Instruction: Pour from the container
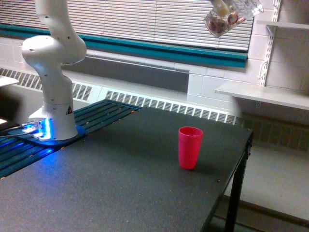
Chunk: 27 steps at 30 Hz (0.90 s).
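Container [223, 20], a clear cylindrical jar, hangs at the top edge of the exterior view, toward that view's right, tilted well off upright with one end slanting down to the view's left and the other running up out of the picture. Small brownish-pink pieces show through its wall, gathered near the lower end. It is high above the pink-red plastic cup [190, 147], which stands upright and open-mouthed on the dark speckled table [120, 188], well apart from the jar and a little to the view's left of it. The gripper itself is cut off by the top of the picture, so whether its jaws are spread or closed on the jar cannot be told; only a pale finger shows against the jar at the view's upper right. The white robot arm [53, 72] rises from its base at the view's left, where a blue light glows on a slatted dark panel [104, 113] lying at the table's far left. Behind the table run a radiator grille [164, 104], a teal sill band and closed window blinds [159, 19], and white wall shelves [270, 94] stand at the view's right.
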Available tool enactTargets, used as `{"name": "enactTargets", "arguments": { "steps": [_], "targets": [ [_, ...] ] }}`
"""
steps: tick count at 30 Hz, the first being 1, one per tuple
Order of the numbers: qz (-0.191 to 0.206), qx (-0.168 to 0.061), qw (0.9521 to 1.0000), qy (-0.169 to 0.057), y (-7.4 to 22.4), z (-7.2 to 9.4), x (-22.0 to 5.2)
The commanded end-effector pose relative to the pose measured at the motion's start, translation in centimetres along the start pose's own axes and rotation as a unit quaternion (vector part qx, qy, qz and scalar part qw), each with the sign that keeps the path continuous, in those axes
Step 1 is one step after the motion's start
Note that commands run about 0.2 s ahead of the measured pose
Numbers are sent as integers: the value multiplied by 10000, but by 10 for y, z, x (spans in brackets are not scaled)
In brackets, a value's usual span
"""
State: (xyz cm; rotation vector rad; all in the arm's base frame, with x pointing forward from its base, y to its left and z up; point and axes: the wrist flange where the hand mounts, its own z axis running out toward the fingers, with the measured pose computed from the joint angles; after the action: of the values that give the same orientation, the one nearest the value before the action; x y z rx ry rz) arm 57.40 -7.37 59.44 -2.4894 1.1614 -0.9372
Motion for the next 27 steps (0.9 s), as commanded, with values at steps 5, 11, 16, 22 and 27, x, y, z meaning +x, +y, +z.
{"name": "enactTargets", "arguments": {
  "steps": [5, 11, 16, 22, 27],
  "targets": [
    [29, -29, 10000, 38, 2, 0, 2],
    [-76, -10, 10000, 63, 0, -2, -2],
    [-212, 47, 9998, -10, -2, 4, -12],
    [-519, 59, 9986, -90, -4, 13, -31],
    [-795, 17, 9967, -153, 0, 22, -47]
  ]
}}
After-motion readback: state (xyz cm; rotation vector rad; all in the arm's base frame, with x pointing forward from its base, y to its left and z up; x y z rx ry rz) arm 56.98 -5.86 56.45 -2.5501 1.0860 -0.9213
